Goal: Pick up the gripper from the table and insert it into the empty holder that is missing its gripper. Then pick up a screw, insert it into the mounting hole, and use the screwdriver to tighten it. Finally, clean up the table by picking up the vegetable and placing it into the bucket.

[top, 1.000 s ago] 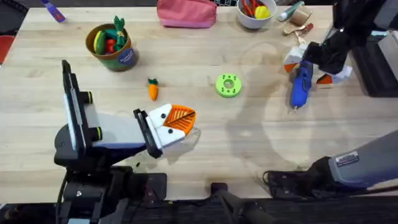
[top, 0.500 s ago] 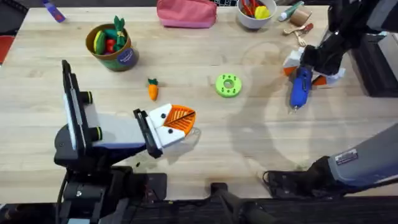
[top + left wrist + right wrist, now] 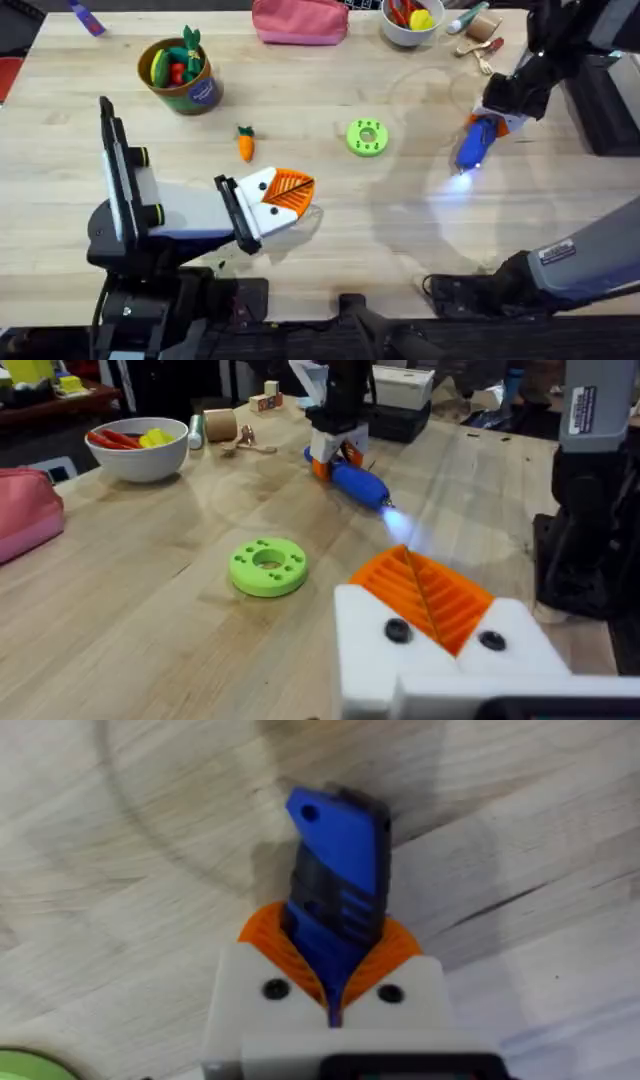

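Near the front edge of the bench [image 3: 400, 260], the left arm lies low and folded, its forearm stretched toward the middle. Its left pincer [image 3: 285, 195] rests close over the wood, the white mounts clenched with the orange ribbed pads [image 3: 425, 595] pressed together and nothing between them. Both pads are in place on their mounts, each with a dark screw under it.

Just beyond this pincer the vegetable [image 3: 245, 143] lies on the bench, its green top pointing away from the arm bases. A green round disc [image 3: 367, 137] with holes lies to its right, apart from it.

On the right side, the right arm reaches forward from its base and bends down over the bench. Its right pincer [image 3: 497, 118] is grasping the screwdriver [image 3: 472, 145] by the thick blue body; in the right wrist view the orange pads close on both sides of it. The tool is tilted, the bit end pointing toward the near side, and a white light glows at its tip above the wood.

Farther back on the left stands the bucket [image 3: 180, 75], with toy vegetables inside. At the far edge lie a pink pouch [image 3: 300, 20] and a white bowl [image 3: 410, 25].
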{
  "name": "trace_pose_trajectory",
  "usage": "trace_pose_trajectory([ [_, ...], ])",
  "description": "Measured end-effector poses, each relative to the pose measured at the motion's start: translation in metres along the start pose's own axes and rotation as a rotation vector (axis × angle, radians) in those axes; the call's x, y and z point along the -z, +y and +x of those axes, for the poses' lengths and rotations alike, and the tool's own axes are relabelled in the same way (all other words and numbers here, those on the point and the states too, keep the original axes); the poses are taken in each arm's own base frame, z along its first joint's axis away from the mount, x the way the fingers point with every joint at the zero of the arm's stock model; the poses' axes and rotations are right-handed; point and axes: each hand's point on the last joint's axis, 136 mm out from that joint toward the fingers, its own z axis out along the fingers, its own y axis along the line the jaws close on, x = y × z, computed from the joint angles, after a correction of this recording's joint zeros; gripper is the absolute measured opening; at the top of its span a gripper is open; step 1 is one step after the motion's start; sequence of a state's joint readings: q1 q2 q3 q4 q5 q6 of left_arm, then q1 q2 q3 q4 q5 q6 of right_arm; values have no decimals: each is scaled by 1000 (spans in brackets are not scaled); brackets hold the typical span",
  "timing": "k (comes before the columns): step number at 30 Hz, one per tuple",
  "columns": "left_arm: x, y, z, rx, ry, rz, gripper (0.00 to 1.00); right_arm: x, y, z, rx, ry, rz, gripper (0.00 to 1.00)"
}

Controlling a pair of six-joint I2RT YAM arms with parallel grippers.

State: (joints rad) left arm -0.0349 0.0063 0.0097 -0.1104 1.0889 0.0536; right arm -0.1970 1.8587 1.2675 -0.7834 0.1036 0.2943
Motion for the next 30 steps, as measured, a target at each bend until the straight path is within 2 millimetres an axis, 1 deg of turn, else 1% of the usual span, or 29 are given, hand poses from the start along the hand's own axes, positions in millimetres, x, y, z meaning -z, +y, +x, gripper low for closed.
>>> trace_pose_trajectory([
  [8, 0, 0, 0, 0, 0, 0, 8, 2, 0, 2, 1, 2, 0, 22],
  [11, 0, 0, 0, 0, 0, 0, 8, 15, 1, 2, 5, -18, -6, 22],
  [12, 0, 0, 0, 0, 0, 0, 8, 23, 2, 1, 6, -35, -12, 22],
  [15, 0, 0, 0, 0, 0, 0, 8, 54, 7, -6, 14, -116, -39, 22],
  [18, 0, 0, 0, 0, 0, 0, 8, 92, 15, -18, 24, -229, -79, 22],
  [22, 0, 0, 0, 0, 0, 0, 8, 152, 32, -39, 40, -436, -159, 22],
  [24, 0, 0, 0, 0, 0, 0, 8, 180, 42, -46, 52, -529, -203, 22],
  [26, 0, 0, 0, 0, 0, 0, 8, 208, 54, -49, 71, -612, -263, 22],
  [30, 0, 0, 0, 0, 0, 0, 8, 252, 77, -38, 127, -710, -397, 22],
])
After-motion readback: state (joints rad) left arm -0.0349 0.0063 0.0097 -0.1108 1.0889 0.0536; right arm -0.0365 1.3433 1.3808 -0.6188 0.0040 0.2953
